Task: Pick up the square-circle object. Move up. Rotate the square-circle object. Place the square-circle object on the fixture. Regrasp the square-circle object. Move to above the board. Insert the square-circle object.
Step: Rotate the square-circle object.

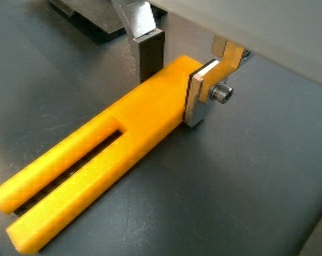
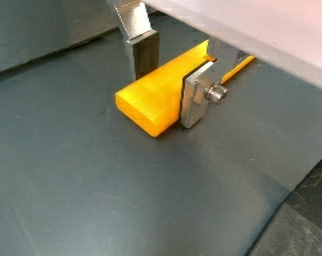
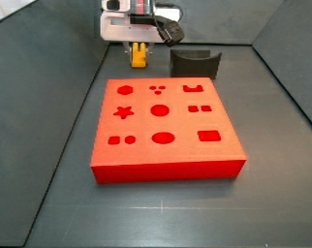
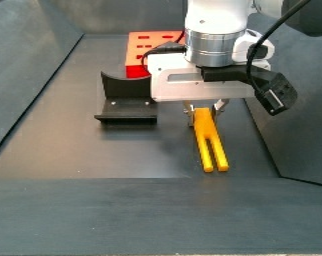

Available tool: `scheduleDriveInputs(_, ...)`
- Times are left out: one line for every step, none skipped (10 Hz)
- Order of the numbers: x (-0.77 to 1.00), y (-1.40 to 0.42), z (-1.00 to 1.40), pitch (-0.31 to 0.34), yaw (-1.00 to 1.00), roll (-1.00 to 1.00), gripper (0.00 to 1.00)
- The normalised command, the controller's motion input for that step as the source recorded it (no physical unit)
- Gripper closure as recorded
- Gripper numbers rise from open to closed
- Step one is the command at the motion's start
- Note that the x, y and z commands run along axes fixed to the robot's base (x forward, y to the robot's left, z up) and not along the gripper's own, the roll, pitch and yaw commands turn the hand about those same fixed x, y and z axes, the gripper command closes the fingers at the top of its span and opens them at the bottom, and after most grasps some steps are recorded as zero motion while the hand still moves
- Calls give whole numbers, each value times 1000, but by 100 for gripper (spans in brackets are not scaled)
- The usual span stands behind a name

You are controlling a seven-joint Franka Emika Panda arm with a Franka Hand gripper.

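The square-circle object (image 1: 110, 140) is a yellow-orange bar with a slotted end, lying flat on the dark floor. It also shows in a wrist view (image 2: 157, 95) and in both side views (image 3: 140, 55) (image 4: 208, 140). My gripper (image 1: 173, 78) is down at the solid end of the bar, with one finger on each side of it. One finger plate (image 1: 197, 95) lies against the bar's side, and the other finger (image 1: 148, 55) lies against its other side. The jaws are closed on the bar. The fixture (image 4: 124, 100) stands beside the gripper, and the board (image 3: 185, 124) lies further off.
The grey walls of the enclosure (image 3: 43, 87) rise on the sides. The fixture (image 3: 195, 63) stands beside the gripper. The board also shows behind the arm in a side view (image 4: 157, 42).
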Motion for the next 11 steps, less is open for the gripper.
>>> scheduleDriveInputs(18, 27, -69, -118, -8, -206, 100)
scheduleDriveInputs(17, 25, -69, -117, -10, -205, 100)
scheduleDriveInputs(17, 24, -69, -117, -11, -204, 100)
scheduleDriveInputs(0, 0, 0, 0, 0, 0, 0)
scheduleDriveInputs(0, 0, 1000, 0, 0, 0, 0)
scheduleDriveInputs(-11, 0, 1000, 16, -1, 1, 0)
scheduleDriveInputs(-18, 2, 1000, 41, -5, 13, 0)
scheduleDriveInputs(-14, 3, 1000, 64, -12, 29, 0)
scheduleDriveInputs(-13, 3, 1000, 88, -15, 53, 0)
scheduleDriveInputs(-15, 3, 1000, 99, -11, 72, 0)
scheduleDriveInputs(-23, 2, 1000, 100, -6, 102, 0)
